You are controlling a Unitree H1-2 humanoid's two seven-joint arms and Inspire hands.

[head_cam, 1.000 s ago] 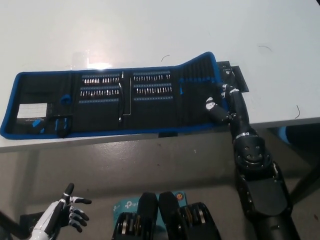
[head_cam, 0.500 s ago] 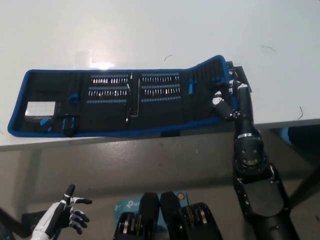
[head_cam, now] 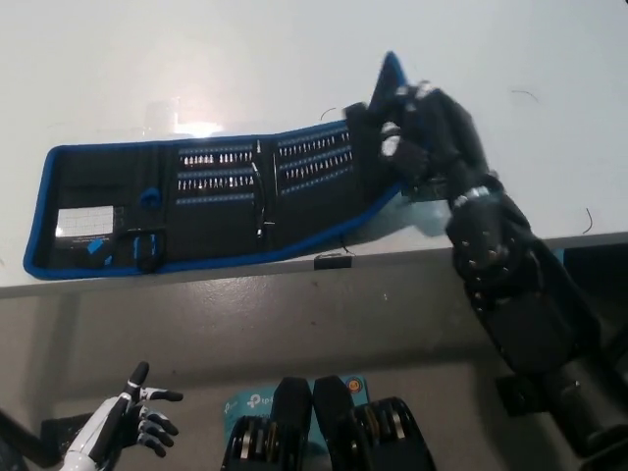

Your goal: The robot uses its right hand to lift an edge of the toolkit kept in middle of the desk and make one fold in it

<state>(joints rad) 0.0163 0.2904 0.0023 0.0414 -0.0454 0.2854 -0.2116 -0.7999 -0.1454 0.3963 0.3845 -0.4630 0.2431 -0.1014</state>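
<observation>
Now, right hand: the black right hand [head_cam: 424, 132] is closed on the right end of the toolkit [head_cam: 211, 206], raised higher than half a second ago.
Toolkit: open along the bench's [head_cam: 147, 69] front edge; its left and middle panels lie flat, while the right panel, formerly only slightly lifted, now stands tilted up off the bench.
Blue border: peaks above the hand.
Left hand: the white left hand [head_cam: 128, 422] rests below the bench's front edge, fingers apart, holding nothing, unchanged.
</observation>
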